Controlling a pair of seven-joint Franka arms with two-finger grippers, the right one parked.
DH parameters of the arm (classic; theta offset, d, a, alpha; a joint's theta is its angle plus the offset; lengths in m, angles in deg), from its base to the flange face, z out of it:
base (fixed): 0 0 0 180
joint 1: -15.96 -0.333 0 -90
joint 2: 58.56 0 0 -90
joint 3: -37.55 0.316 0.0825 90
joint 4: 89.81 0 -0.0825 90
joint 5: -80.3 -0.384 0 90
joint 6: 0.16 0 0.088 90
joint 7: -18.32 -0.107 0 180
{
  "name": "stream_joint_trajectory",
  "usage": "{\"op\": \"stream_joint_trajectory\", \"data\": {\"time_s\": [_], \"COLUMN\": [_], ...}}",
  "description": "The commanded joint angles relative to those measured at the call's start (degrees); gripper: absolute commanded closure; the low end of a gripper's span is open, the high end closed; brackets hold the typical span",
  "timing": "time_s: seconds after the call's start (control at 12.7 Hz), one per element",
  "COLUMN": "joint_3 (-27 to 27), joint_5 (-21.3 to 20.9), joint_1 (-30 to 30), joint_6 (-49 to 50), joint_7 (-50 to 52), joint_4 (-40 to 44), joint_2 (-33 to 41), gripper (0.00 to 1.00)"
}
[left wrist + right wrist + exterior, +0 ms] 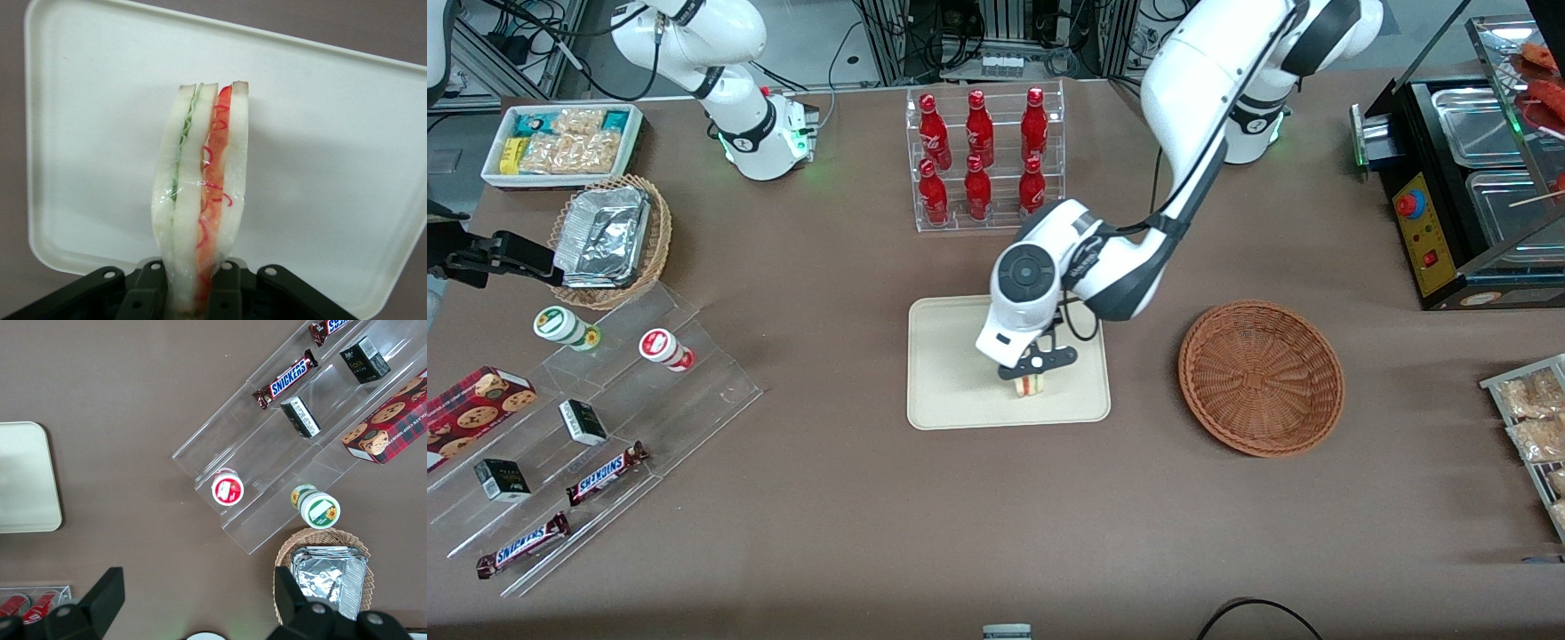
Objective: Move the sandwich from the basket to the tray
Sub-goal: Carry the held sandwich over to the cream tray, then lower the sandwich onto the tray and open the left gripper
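My left gripper (1032,382) hangs over the cream tray (951,356), shut on the sandwich (1030,385). The left wrist view shows the sandwich (200,193) as a pale bread wedge with green and red-orange filling, pinched between the two black fingers (150,290), with the tray (333,147) close below it. I cannot tell whether the sandwich touches the tray. The reddish-brown wicker basket (1261,378) sits beside the tray, toward the working arm's end of the table, with nothing in it.
A clear rack of red bottles (983,156) stands farther from the front camera than the tray. Toward the parked arm's end are a clear tiered stand (596,427) with snacks and a tan basket of foil containers (609,240). A black warmer (1476,187) stands at the working arm's end.
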Motion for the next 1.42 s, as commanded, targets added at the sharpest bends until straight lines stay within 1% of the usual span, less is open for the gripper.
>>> {"op": "stream_joint_trajectory", "data": {"time_s": [0.0, 0.16, 0.94, 1.02, 1.1, 1.18, 1.34], "joint_3": [0.9, 0.9, 0.9, 0.9, 0.9, 1.0, 1.0], "joint_5": [-3.8, -3.9, -4.1, -4.1, -4.1, -4.1, -4.8], "joint_1": [3.3, 4.1, 4.3, 4.3, 4.3, 4.3, 4.3], "joint_6": [3.0, 4.2, 4.6, 4.6, 4.4, 4.4, 4.7], "joint_7": [6.1, 6.9, 8.7, 8.8, 8.8, 8.8, 8.7], "joint_4": [10.1, 11.8, 11.5, 11.5, 11.4, 11.4, 11.6], "joint_2": [-6.9, -8.0, -9.1, -9.2, -9.1, -9.1, -8.4], "gripper": [1.00, 1.00, 1.00, 0.73, 0.03, 0.00, 0.00]}}
